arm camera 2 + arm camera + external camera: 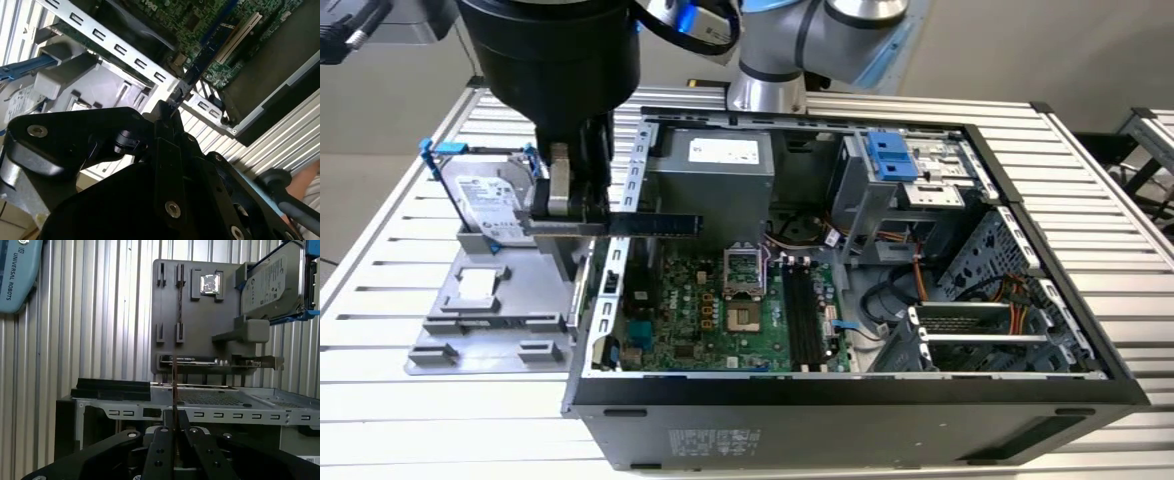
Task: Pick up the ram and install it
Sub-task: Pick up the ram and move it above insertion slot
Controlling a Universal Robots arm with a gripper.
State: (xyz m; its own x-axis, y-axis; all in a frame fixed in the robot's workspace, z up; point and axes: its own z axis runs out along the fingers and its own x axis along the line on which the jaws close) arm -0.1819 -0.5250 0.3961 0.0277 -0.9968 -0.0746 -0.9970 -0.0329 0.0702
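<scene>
The ram (656, 223) is a thin stick with a blue edge, held level above the exterior view's left wall of the open computer case (854, 385). My gripper (571, 212) is shut on its end that lies outside the case. In the second wrist view the ram (202, 55) runs from my gripper (167, 109) out over the green motherboard (200, 20). In the first wrist view the ram (175, 382) is seen edge-on, rising from my gripper (174, 416). The long black slots (803, 315) lie on the motherboard (700, 315) inside the case.
A grey fixture (480, 300) beside the case holds a silver hard drive (494, 200) in a blue frame; it shows too as fixture (200, 315) and drive (272, 285). The case holds a power supply (720, 170), cables and a drive cage (987, 330). A person's hand (305, 185) is near.
</scene>
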